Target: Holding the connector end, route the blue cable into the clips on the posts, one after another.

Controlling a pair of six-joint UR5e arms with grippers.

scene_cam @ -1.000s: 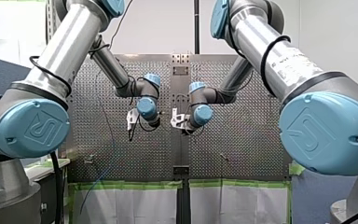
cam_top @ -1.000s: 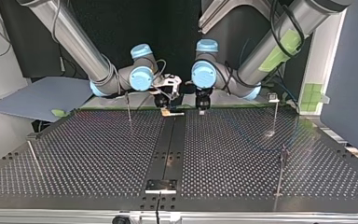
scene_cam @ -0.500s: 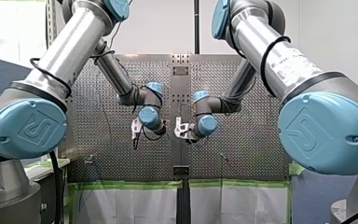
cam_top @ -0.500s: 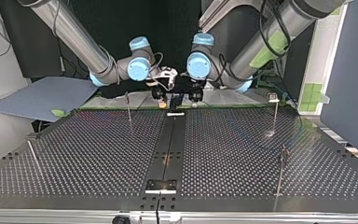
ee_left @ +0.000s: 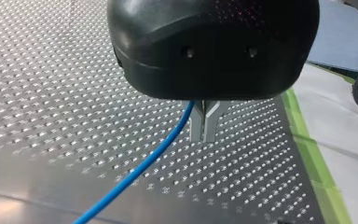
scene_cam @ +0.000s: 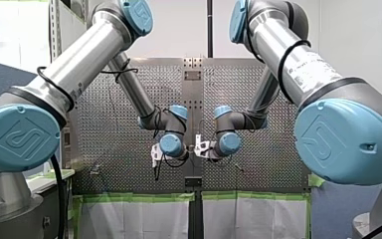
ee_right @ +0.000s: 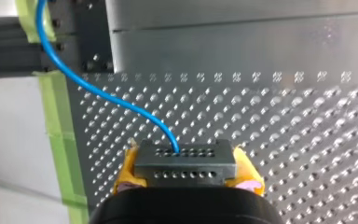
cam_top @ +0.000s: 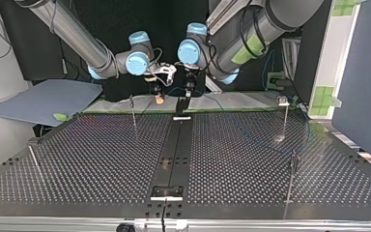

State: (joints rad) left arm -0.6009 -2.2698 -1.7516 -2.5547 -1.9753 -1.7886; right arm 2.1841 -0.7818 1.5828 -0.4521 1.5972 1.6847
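Observation:
The grey connector [ee_right: 185, 158] sits between the yellow pads of my right gripper [ee_right: 186, 171], which is shut on it. The blue cable [ee_right: 88, 86] leaves the connector's face and curves off over the perforated table. My left gripper [ee_left: 204, 135] has its metal fingers shut on the blue cable [ee_left: 140, 168], which trails away under it. In the top view both grippers hang close together above the table's far edge, my right gripper [cam_top: 158, 98] at the left and my left gripper [cam_top: 185, 99] at the right. They show side by side as my right gripper and my left gripper.
Thin posts stand on the table: one [cam_top: 133, 111] near my right gripper, one [cam_top: 286, 118] at the top view's right, one [cam_top: 292, 179] nearer the camera, one [cam_top: 34, 162] at the left. A black rail [cam_top: 174, 150] runs down the middle. A blue sheet [cam_top: 43, 99] lies off the table.
Both grippers have moved down the front view, still close together. In the top view they have moved up the picture and drifted left, away from the camera. Both grips are unchanged.

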